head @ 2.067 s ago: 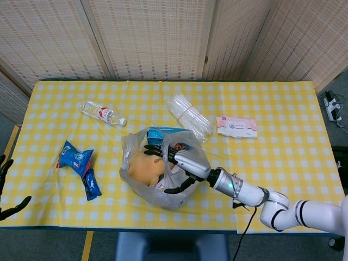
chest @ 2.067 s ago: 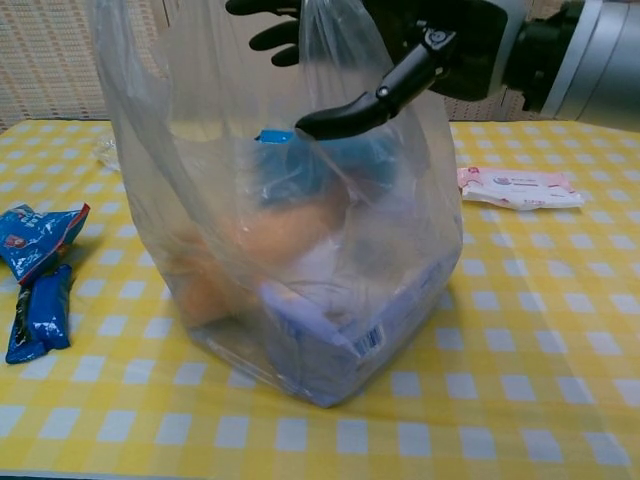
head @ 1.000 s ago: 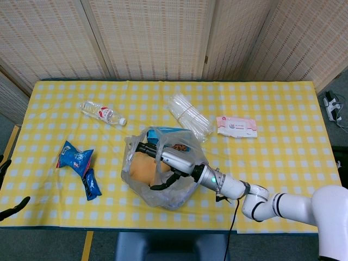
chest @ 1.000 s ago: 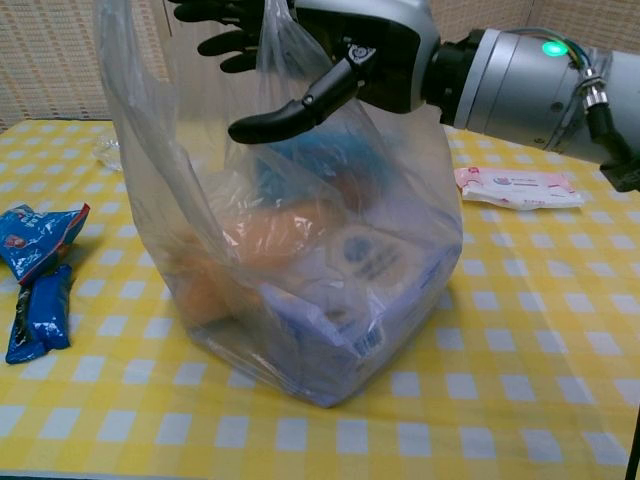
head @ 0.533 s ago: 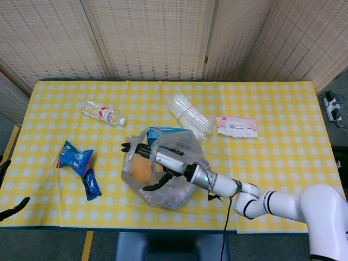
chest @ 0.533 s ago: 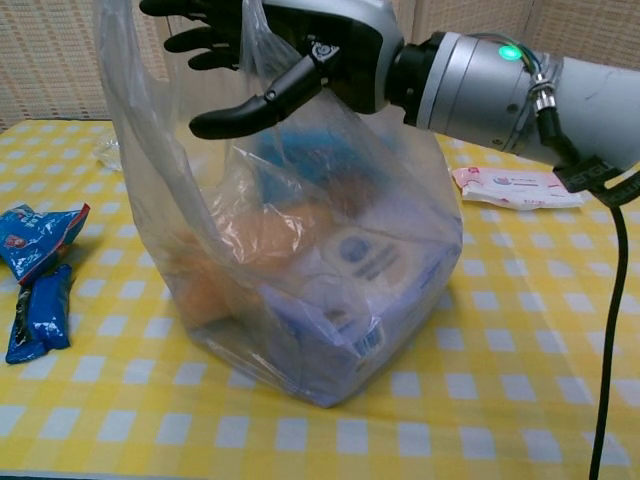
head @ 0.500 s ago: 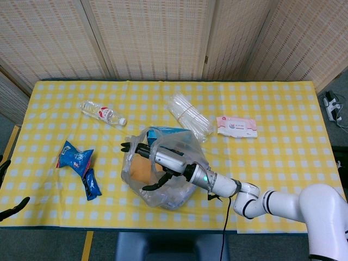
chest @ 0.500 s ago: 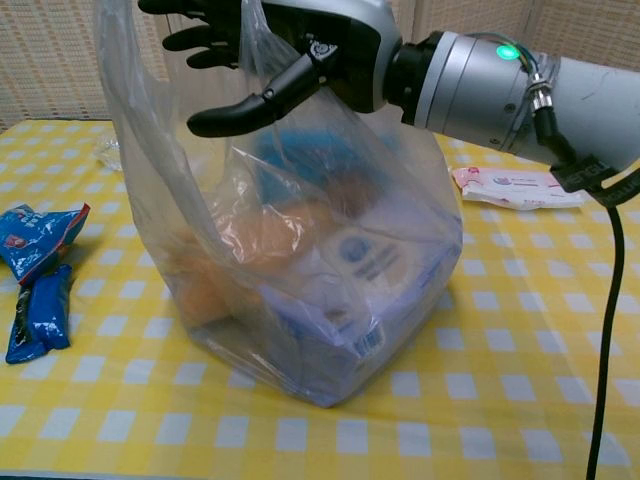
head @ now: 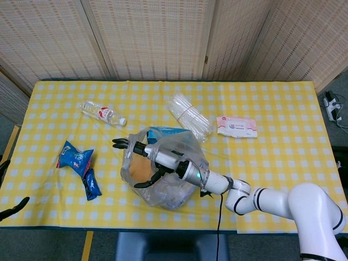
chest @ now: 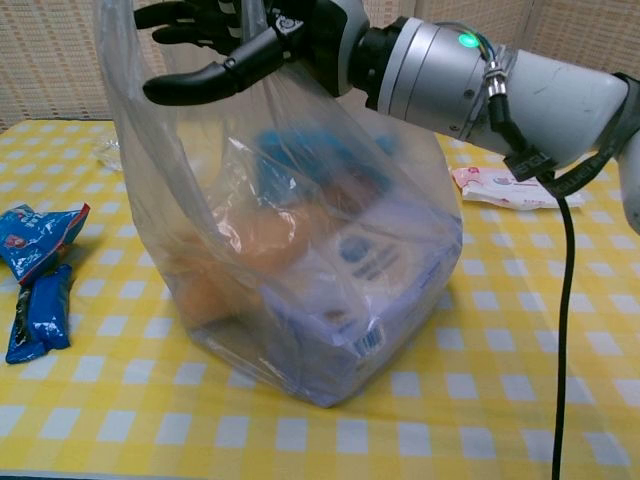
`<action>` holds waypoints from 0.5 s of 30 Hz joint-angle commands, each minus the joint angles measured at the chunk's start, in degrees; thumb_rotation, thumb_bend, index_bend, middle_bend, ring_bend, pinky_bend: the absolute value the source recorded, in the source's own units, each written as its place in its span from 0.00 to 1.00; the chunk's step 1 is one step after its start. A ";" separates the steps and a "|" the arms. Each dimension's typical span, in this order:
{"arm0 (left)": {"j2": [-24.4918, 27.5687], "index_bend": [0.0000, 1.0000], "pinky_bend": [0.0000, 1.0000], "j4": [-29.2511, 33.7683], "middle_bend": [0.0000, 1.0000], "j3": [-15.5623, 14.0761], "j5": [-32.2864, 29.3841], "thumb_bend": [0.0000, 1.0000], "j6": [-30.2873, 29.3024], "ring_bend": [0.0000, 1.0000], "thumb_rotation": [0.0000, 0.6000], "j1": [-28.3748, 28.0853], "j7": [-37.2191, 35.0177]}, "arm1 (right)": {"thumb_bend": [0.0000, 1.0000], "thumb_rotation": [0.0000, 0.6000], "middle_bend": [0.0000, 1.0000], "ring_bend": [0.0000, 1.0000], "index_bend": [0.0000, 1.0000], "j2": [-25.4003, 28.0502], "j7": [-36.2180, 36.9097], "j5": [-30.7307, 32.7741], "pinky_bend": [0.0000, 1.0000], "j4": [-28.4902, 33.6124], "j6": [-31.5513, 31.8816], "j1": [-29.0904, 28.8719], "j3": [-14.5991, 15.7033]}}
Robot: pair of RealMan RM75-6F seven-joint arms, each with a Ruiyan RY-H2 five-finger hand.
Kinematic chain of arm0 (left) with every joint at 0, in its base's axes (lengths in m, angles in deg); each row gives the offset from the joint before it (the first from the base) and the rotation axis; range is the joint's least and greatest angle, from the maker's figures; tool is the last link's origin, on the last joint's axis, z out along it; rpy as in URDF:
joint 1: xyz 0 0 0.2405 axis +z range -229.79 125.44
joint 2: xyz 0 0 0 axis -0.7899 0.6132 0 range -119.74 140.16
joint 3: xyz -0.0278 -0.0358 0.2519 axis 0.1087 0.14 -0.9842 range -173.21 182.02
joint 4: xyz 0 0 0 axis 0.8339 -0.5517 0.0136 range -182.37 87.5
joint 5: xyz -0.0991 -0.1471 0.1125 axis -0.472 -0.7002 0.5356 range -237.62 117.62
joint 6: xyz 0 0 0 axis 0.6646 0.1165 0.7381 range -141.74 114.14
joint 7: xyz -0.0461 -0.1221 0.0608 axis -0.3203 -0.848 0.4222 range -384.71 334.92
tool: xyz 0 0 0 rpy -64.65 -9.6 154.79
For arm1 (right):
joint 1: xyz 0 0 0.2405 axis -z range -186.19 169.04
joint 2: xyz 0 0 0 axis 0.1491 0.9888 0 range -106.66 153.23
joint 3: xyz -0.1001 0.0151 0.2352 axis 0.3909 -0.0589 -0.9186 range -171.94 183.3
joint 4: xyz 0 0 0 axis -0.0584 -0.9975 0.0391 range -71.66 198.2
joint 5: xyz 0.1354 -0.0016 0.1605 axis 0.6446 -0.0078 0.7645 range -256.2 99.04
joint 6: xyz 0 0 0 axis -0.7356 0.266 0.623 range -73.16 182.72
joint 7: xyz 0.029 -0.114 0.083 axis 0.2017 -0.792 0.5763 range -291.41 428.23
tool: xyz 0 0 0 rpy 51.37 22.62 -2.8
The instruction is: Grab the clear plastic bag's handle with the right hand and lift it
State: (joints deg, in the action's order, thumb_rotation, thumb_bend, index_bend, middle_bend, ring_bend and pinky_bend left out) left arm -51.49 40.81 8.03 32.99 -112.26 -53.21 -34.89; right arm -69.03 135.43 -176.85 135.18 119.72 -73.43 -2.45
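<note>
The clear plastic bag (chest: 300, 250) is stood mid-table at the near edge, still resting. The right hand (chest: 235, 45) is spread above its mouth, nothing gripped. Fingers should be closed round the handle (chest: 265, 50) before lifting.

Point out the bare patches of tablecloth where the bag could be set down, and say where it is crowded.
Bare cloth lies right of the clear plastic bag, below the wet wipes pack, out to the table's right edge. The far left corner behind the water bottle is also bare. Crowded: around the bag, with the blue snack packets left and the straws bundle behind.
</note>
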 commanded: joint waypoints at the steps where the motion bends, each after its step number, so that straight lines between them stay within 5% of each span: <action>1: 0.08 0.00 0.00 0.00 0.03 0.03 -0.02 0.19 -0.09 0.03 1.00 0.04 -0.10 | 0.24 1.00 0.00 0.11 0.00 -0.49 0.59 -0.06 0.00 -0.34 0.73 -0.30 -0.23; 15: 0.11 0.00 0.00 0.28 0.04 0.07 0.22 0.19 -0.87 0.03 1.00 0.43 -0.16 | 0.24 1.00 0.01 0.15 0.00 -1.83 2.72 2.27 0.00 0.50 4.14 -0.75 -3.42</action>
State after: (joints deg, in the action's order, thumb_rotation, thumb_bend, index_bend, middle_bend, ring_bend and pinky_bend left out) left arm -51.38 41.09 8.11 33.21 -113.12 -52.78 -35.04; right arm -71.03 137.94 -174.88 135.38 123.73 -74.21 -5.60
